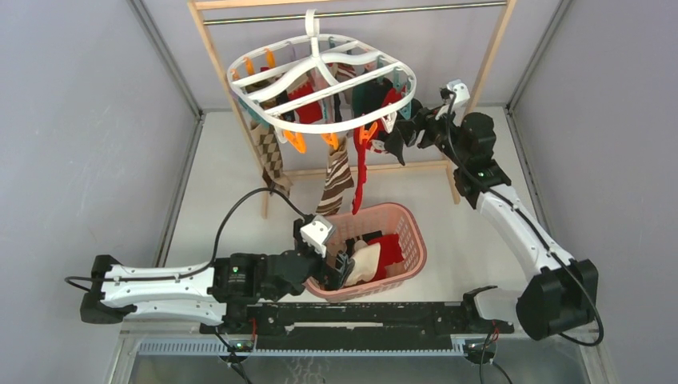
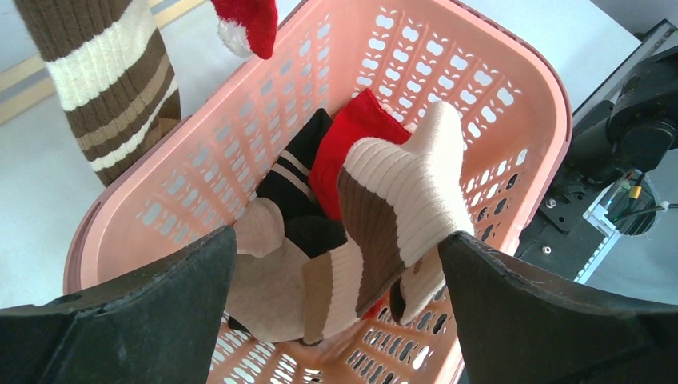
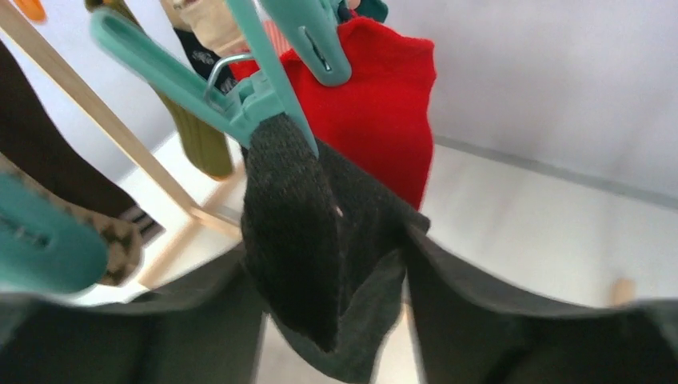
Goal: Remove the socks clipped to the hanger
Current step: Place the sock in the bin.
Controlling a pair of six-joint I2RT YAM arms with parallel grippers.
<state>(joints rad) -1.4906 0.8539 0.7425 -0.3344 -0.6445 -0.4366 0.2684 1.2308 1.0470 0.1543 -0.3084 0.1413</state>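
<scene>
The white hanger hangs from the rail with several socks clipped under it, among them an argyle one, a brown striped one and a long red one. My right gripper is raised to the hanger's right side. In the right wrist view its jaws stand wide around a black sock that hangs from a teal clip and brushes both fingers. A red sock hangs just behind. My left gripper is open over the basket, above a cream-and-brown striped sock.
The pink lattice basket sits on the table near the left gripper and holds red, black and cream socks. The wooden-framed rail stands at the back, its legs on the table. Grey walls close in both sides.
</scene>
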